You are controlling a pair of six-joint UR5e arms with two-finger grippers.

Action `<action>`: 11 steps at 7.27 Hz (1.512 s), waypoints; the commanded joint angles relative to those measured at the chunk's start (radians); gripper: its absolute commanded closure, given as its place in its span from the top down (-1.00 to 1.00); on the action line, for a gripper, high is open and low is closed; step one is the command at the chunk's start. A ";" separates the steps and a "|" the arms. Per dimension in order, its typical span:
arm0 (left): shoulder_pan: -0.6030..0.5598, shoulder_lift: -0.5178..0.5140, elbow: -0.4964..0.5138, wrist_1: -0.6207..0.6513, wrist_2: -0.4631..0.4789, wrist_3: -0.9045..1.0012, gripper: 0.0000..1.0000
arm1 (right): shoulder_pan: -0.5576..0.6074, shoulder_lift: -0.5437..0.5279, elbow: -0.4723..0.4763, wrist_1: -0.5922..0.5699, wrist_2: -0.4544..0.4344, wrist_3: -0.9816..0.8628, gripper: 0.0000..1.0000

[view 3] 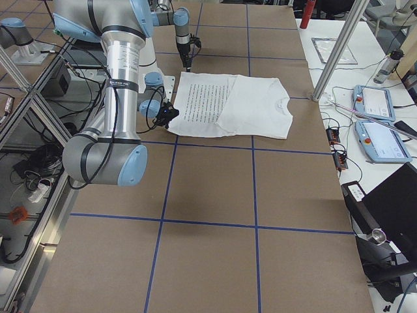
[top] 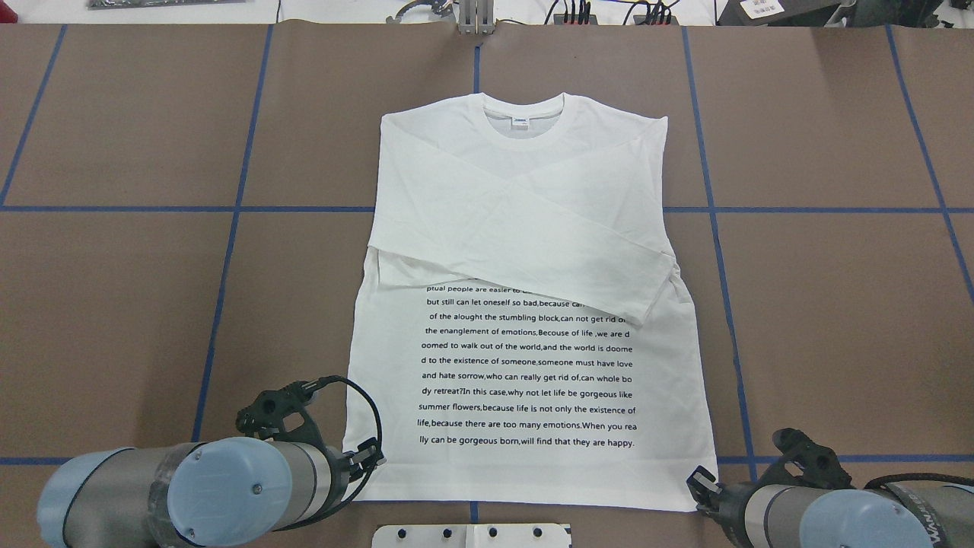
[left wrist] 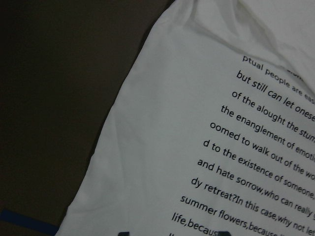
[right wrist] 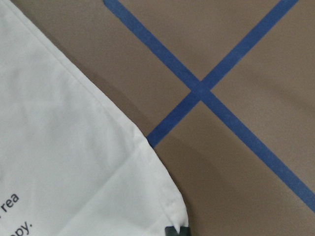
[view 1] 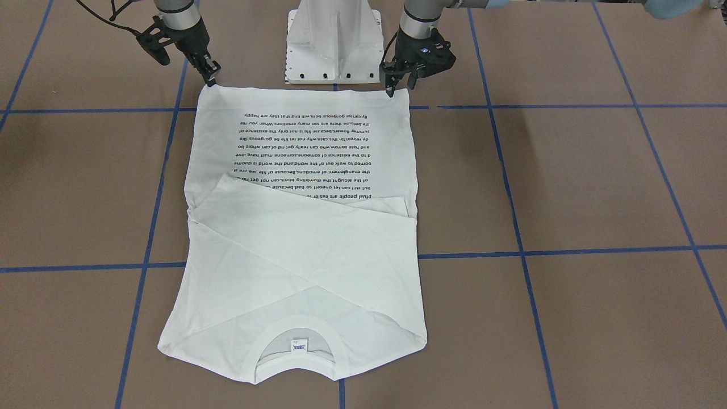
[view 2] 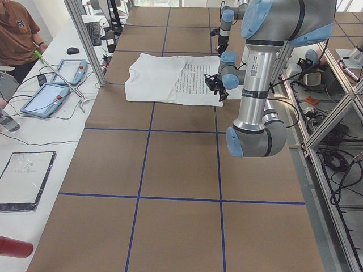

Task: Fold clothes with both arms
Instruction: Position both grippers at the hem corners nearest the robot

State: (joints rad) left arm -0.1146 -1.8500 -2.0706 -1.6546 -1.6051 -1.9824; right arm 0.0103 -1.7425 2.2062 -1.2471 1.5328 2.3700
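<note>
The white long-sleeved T-shirt (view 1: 306,250) lies flat on the brown table, text side up, both sleeves folded across the chest (top: 525,228) and the neck away from the robot. My left gripper (view 1: 399,90) is open at the left hem corner (top: 369,457). In the left wrist view (left wrist: 173,233) its two tips stand wide apart over the cloth (left wrist: 172,147). My right gripper (view 1: 212,78) is at the right hem corner (top: 698,483). In the right wrist view (right wrist: 176,229) its tips are close together on that corner of the shirt (right wrist: 74,162).
The white pedestal base (view 1: 333,45) stands between the arms, just behind the hem. Blue tape lines (top: 228,209) grid the table. A person (view 2: 17,34) and tablets (view 2: 48,96) are at a side bench beyond the table's far edge.
</note>
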 commanded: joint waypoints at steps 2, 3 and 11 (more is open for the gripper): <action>0.027 0.014 0.024 0.015 0.007 -0.041 0.35 | 0.000 0.001 0.007 0.000 0.000 0.000 -1.00; 0.036 0.012 0.027 0.033 0.005 -0.041 0.33 | 0.002 0.001 0.009 -0.002 0.000 0.000 -1.00; 0.053 0.002 0.030 0.033 0.007 -0.042 -0.35 | 0.008 -0.005 0.023 -0.015 0.000 0.000 -1.00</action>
State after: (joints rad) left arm -0.0622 -1.8475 -2.0406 -1.6214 -1.5991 -2.0249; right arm 0.0184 -1.7465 2.2275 -1.2532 1.5325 2.3700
